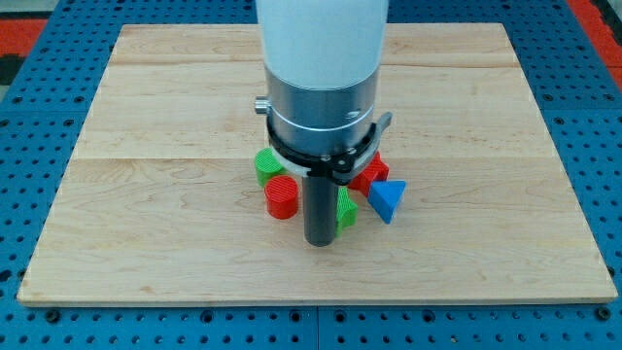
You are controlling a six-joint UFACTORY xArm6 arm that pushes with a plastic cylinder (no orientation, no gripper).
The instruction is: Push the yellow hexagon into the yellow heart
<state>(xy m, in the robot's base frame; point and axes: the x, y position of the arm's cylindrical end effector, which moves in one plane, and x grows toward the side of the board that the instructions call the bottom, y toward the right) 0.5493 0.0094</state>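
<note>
While my tip (320, 243) rests amid a small cluster of blocks, neither the yellow hexagon nor the yellow heart shows anywhere; both may be hidden behind the arm's housing (321, 107).

No claw exists on this rig, so spread or pinched does not apply: only a plain dark rod. At its 10 o'clock, just beside it, sits a ribbed red cylinder (281, 196); a green block (265, 163) lies farther at 11, another green block (345, 208) touches at 2, a blue triangle (387, 199) sits at 2 beyond, a red block (370, 174) above that. All look ridged plastic on a pale wooden board (146, 194). I judge it best to find the hexagon first, then push squarely through its centre.
</note>
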